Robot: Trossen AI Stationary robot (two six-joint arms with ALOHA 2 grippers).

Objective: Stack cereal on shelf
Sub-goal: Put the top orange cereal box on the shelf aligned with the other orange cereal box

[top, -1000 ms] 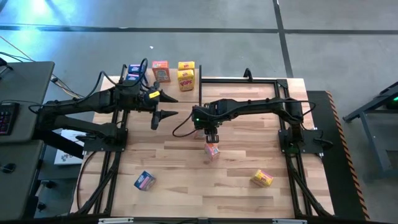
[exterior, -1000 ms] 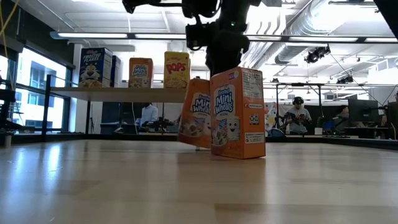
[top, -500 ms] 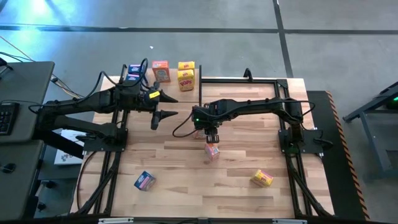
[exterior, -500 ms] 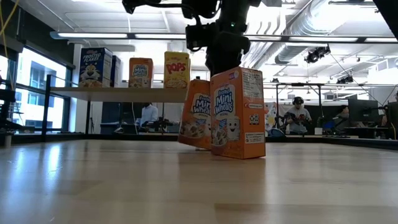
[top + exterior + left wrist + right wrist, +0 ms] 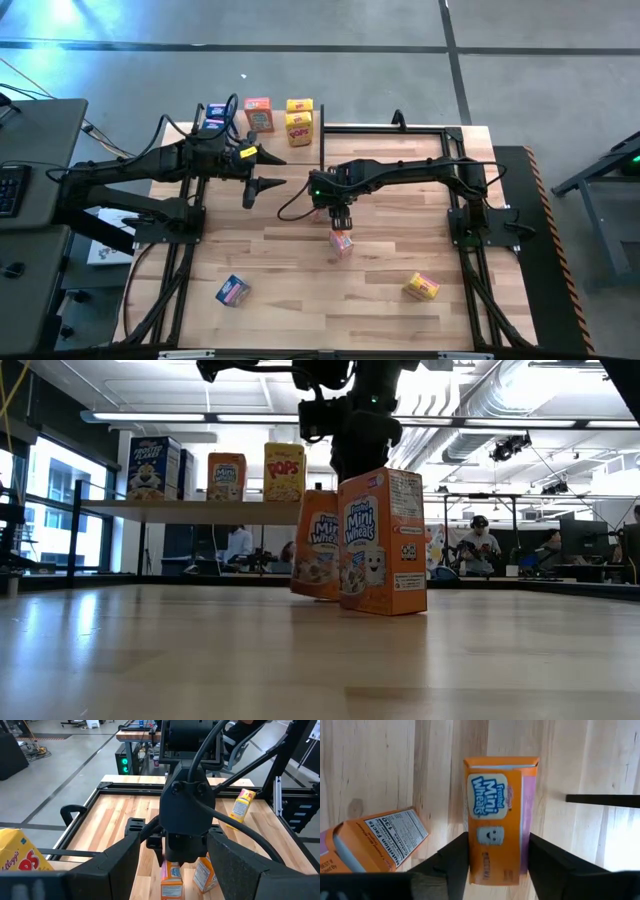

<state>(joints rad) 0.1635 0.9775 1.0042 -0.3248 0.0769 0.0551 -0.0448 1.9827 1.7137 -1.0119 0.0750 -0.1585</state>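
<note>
Two orange cereal boxes stand mid-table. My right gripper (image 5: 340, 222) comes down on the farther one (image 5: 318, 545), shut on it. The nearer one (image 5: 380, 545) stands free on its base, right beside it. A blue cereal box (image 5: 232, 290) and a yellow one (image 5: 421, 287) lie near the table's near edge. On the shelf (image 5: 190, 510) at the far left stand a blue box (image 5: 153, 468), an orange box (image 5: 227, 477) and a yellow box (image 5: 284, 472). My left gripper (image 5: 280, 171) hovers open above the table's far left, holding nothing. My right gripper has the farther orange box between its two fingers, one finger (image 5: 455, 860) on each narrow side (image 5: 476, 862). The fingers come from above, pointing steeply down. The box stands almost upright with its bottom edge (image 5: 316, 595) on the table.
Black frame rails (image 5: 400, 130) run along the table's far and side edges. Bare wood lies between the blue and yellow boxes at the near edge. People and desks show in the room behind the table.
The orange box in my right gripper has swung from a tilt to nearly upright, and its bottom has come down onto the table. Neither arm has shifted.
</note>
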